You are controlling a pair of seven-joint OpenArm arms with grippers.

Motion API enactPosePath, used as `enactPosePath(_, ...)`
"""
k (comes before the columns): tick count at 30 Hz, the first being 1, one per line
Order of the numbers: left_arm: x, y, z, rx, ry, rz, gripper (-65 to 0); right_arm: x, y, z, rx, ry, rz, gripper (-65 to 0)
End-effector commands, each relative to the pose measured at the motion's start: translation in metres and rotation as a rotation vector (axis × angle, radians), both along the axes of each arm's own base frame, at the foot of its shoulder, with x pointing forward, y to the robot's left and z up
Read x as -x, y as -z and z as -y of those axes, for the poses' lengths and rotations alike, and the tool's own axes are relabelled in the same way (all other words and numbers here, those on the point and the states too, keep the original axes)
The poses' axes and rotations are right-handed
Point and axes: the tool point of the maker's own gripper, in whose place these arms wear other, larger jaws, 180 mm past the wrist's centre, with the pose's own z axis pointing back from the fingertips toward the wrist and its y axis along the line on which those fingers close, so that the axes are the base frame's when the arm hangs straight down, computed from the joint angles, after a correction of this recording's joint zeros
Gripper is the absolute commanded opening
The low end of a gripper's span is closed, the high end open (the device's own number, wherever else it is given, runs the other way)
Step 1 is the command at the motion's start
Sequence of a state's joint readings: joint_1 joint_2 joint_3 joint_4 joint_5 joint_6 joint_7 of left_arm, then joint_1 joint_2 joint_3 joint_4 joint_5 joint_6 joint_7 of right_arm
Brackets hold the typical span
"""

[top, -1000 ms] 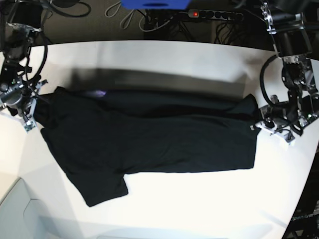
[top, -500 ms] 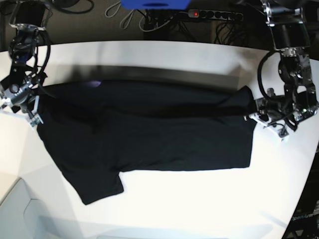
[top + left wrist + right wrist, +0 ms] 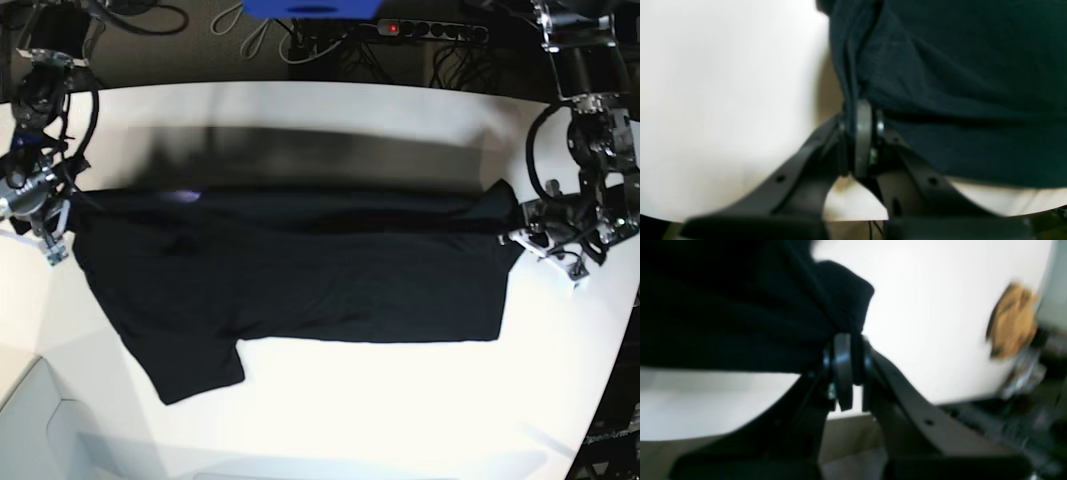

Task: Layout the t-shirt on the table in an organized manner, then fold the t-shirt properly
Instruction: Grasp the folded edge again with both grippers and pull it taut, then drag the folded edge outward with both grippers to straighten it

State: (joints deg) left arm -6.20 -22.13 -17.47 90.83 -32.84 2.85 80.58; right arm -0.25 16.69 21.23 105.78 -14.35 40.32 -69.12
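The black t-shirt (image 3: 300,275) is stretched sideways between my two grippers, its top edge lifted and taut, its lower part lying on the white table (image 3: 380,400). One sleeve (image 3: 195,370) trails toward the front left. A small purple print (image 3: 185,196) shows near the top left. My left gripper (image 3: 522,238) is shut on the shirt's right end; in the left wrist view its tips (image 3: 862,133) pinch bunched cloth (image 3: 957,83). At the left end my right gripper (image 3: 62,215) is shut on the shirt too, gripping a fold (image 3: 840,306) in the right wrist view (image 3: 843,366).
A power strip (image 3: 430,30), cables and a blue object (image 3: 310,8) lie beyond the table's back edge. The table curves away at the right (image 3: 600,400). A grey surface (image 3: 30,420) sits at the front left corner. A blurred tan object (image 3: 1012,320) shows past the table edge.
Both grippers kept their hold. The shirt's top edge has been pulled straighter and tauter between them, and the cloth's front hem and sleeve have slid slightly toward the back.
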Motion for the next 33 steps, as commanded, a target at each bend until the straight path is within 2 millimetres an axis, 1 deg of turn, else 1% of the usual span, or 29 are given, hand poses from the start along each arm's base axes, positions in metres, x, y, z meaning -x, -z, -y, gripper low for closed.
enactPosePath(1,-0.008,-0.012,-0.008,-0.023,-0.013,0.04,-64.8,0.0,-0.017,0.015,0.047,0.045,0.033,-65.0)
enactPosePath(3,0.0,-0.006,-0.011,-0.026,-0.022,0.023,-64.8,0.005,-0.019,0.024,0.046,0.081,0.043,-65.0)
enactPosePath(6,0.009,-0.01,-0.02,-0.028,-0.055,0.04,-64.8,0.018,-0.016,0.032,0.047,0.116,0.029,-65.0)
enactPosePath(8,0.016,-0.012,-0.023,-0.038,-0.064,0.047,-64.8,0.025,-0.012,0.034,0.044,0.129,0.018,-65.0)
enactPosePath(10,0.024,-0.01,-0.026,-0.043,-0.075,0.043,-64.8,0.035,-0.003,0.032,0.023,0.148,-0.001,-65.0)
enactPosePath(12,0.033,-0.001,-0.025,-0.035,-0.08,0.012,-64.8,0.046,0.006,0.03,0.006,0.163,-0.021,-65.0)
enactPosePath(13,0.037,0.006,-0.023,-0.024,-0.084,-0.008,-64.8,0.048,0.01,0.027,-0.004,0.163,-0.023,-65.0)
enactPosePath(16,0.047,0.029,-0.017,0.006,-0.095,-0.078,-64.8,0.054,0.026,0.012,-0.05,0.13,-0.021,-65.0)
enactPosePath(17,0.049,0.034,-0.015,0.012,-0.091,-0.099,-64.8,0.055,0.031,0.006,-0.069,0.115,-0.014,-65.0)
enactPosePath(19,0.051,0.039,-0.012,0.027,-0.089,-0.114,-64.8,0.056,0.039,-0.003,-0.097,0.093,0.0,-65.0)
enactPosePath(22,0.048,0.035,-0.01,0.026,-0.083,-0.097,-64.8,0.058,0.044,-0.008,-0.114,0.079,0.006,-65.0)
enactPosePath(26,0.045,0.027,-0.008,0.015,-0.072,-0.07,-64.8,0.06,0.044,-0.008,-0.113,0.082,0.002,-65.0)
enactPosePath(28,0.046,0.027,-0.01,0.01,-0.071,-0.07,-64.8,0.06,0.044,-0.008,-0.114,0.081,0.002,-65.0)
enactPosePath(29,0.046,0.027,-0.01,0.01,-0.072,-0.072,-64.8,0.063,0.046,-0.008,-0.114,0.081,-0.006,-65.0)
enactPosePath(31,0.054,0.034,-0.011,0.006,-0.076,-0.095,-64.8,0.068,0.049,-0.008,-0.114,0.08,-0.019,-65.0)
enactPosePath(33,0.056,0.037,-0.012,-0.003,-0.08,-0.084,-64.8,0.07,0.051,-0.01,-0.119,0.082,-0.025,-65.0)
